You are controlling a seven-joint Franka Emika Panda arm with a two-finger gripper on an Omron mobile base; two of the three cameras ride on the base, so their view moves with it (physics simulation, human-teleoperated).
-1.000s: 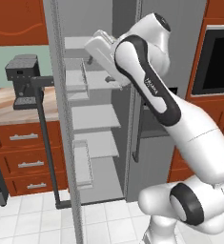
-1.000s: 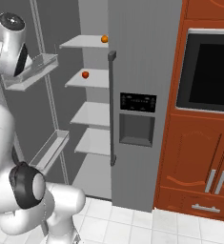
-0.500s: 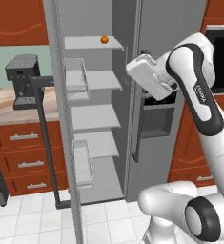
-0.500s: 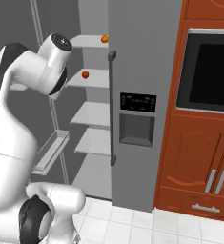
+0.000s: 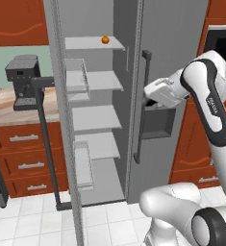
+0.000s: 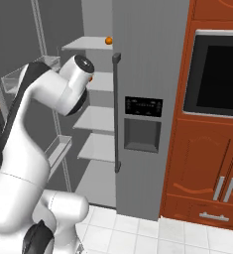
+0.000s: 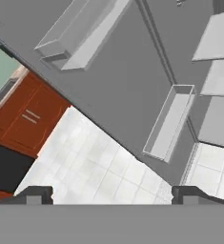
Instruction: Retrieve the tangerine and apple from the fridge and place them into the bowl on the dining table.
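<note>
1. At the far left of the left base view, a dark coffee machine (image 5: 22, 81) stands on a beige counter (image 5: 8, 108) above red-brown drawers (image 5: 25, 158) with silver handles.
2. Next comes the fridge (image 5: 157, 57), its left door (image 5: 61, 120) swung wide open toward the camera, door bins and a long dark handle (image 5: 43, 139) showing on it.
3. Inside, white shelves are stacked one above another; the tangerine (image 5: 105, 40) sits on the top shelf (image 5: 93, 44), near its right end. In the right base view the tangerine (image 6: 108, 40) lies at the top shelf's right end, just beside the closed door's edge.
4. In that same view a small patch of orange-red (image 6: 91, 78) peeks past the arm's upper joint at the second shelf; too little shows to name it.
5. The fridge's right door is closed, with a vertical handle (image 5: 142, 105) and a dark dispenser panel (image 6: 143, 124).
6. The arm's hand (image 5: 165, 92) hangs in front of the dispenser, outside the open compartment.
7. In the hand view the jaws stand wide apart with nothing between them, one fingertip (image 7: 35, 194) at each lower corner, over white floor tiles (image 7: 99, 167) and a door bin (image 7: 168, 121).
8. At the far right is a black oven (image 6: 217, 74) in red-brown cabinets (image 6: 207, 168).
</note>
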